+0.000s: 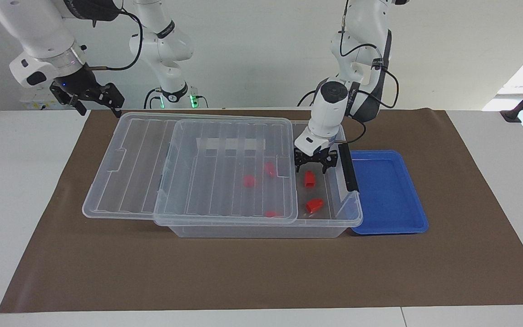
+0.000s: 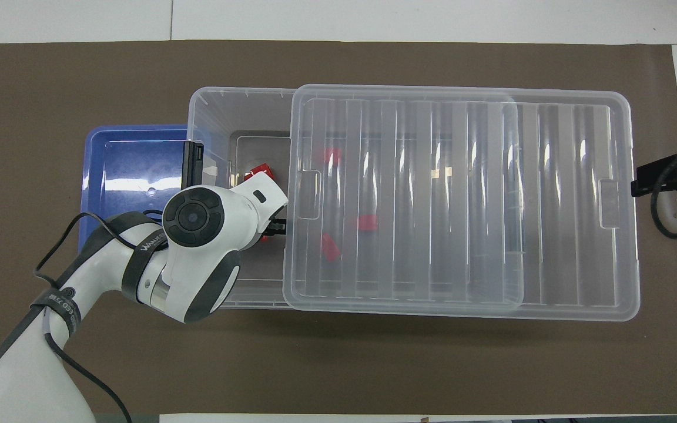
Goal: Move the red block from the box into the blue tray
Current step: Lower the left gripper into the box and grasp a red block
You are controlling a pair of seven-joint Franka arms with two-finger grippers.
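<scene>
Left pincer point(image 1: 315, 169) open, tilted down over red block point(image 1: 309, 179).

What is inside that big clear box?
Small red pieces lie in the box: two in its uncovered end, including the red block under the left gripper, and three seen through the lid.

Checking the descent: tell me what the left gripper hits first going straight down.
Probably the red block, standing in the box's uncovered end under the open left gripper; depth is uncertain.
</scene>
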